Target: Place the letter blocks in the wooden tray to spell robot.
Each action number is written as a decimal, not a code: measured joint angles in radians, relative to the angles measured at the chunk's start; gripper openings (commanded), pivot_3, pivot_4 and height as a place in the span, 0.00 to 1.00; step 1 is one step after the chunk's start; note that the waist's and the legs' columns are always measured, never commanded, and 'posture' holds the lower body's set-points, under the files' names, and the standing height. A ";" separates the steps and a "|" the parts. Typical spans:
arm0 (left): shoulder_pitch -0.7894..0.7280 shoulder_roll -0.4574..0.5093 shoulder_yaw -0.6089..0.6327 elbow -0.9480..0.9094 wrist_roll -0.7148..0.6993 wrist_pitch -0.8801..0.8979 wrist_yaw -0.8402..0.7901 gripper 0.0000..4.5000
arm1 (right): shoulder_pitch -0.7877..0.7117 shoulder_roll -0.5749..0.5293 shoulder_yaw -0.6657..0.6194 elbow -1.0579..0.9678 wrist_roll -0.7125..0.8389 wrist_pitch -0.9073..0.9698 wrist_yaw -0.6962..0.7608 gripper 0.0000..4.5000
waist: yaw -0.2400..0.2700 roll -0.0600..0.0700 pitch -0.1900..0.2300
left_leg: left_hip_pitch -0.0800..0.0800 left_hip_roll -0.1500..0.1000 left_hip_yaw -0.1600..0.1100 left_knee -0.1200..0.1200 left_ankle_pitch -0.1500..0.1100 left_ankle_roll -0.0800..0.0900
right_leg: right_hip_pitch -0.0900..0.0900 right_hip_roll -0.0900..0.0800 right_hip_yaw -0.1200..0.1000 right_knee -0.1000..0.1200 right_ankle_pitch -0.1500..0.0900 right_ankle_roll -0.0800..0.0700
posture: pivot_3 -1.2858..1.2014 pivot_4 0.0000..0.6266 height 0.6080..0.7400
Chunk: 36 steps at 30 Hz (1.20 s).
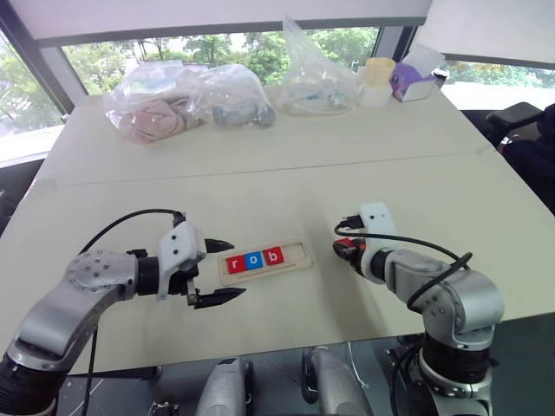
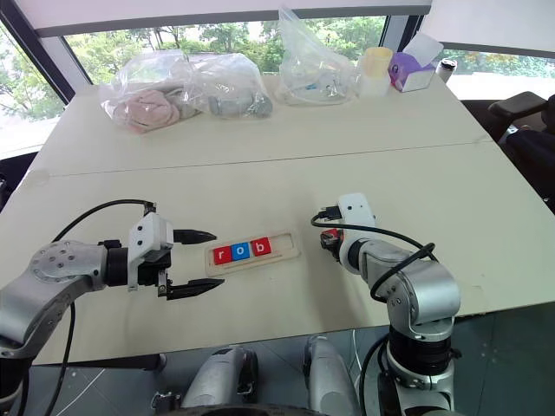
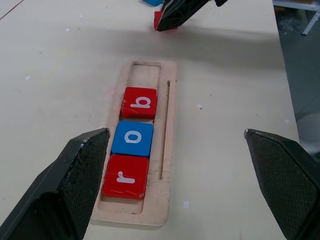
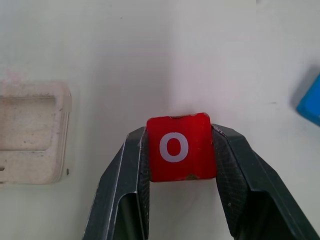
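The long pale wooden tray (image 1: 264,262) lies at the centre of the frame on the cream tabletop (image 1: 260,186). Its slot holds a red "r" block (image 3: 125,176), a blue "o" block (image 3: 133,138) and a red "b" block (image 3: 139,102) touching in a row, with the rest of the slot bare. The left hand (image 1: 215,272), at lower left, has its black fingers wide apart just beside the tray's "r" end. The right hand (image 4: 180,165), right of centre, is clamped on a red "o" block (image 4: 178,146) near the tray's bare end. A blue block (image 4: 310,102) lies apart on the tabletop.
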 measured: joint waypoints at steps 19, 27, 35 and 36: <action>-0.013 0.003 -0.002 0.014 0.001 0.000 -0.003 1.00 | -0.102 -0.610 0.124 0.057 0.184 -0.430 0.553 0.99 | 0.003 -0.001 0.002 | 0.000 -0.001 -0.001 -0.001 0.000 0.000 | 0.002 0.000 -0.001 -0.004 -0.003 0.005 | 0.52 0.24 1.00; -0.040 0.000 -0.003 0.030 0.003 -0.002 -0.004 1.00 | -0.110 -0.742 0.312 0.602 -0.042 -1.319 1.093 0.99 | -0.002 -0.003 0.003 | 0.001 -0.002 0.002 0.001 0.000 0.000 | 0.003 0.000 0.000 -0.002 -0.002 0.005 | 0.52 0.24 1.00; -0.002 0.014 0.017 0.017 0.003 -0.004 0.001 1.00 | -0.310 -0.616 0.385 1.054 -0.161 -1.656 1.297 0.99 | 0.003 -0.003 0.003 | 0.001 -0.001 0.001 0.001 0.000 0.000 | 0.003 0.001 0.000 -0.002 0.000 0.000 | 0.52 0.24 1.00; 0.006 0.016 0.021 0.016 0.003 -0.004 0.002 1.00 | -0.320 -0.610 0.392 1.081 -0.166 -1.669 1.315 0.99 | 0.003 -0.003 0.003 | 0.001 -0.001 0.001 0.001 0.000 0.000 | 0.003 0.001 0.000 -0.002 0.000 0.000 | 0.52 0.24 1.00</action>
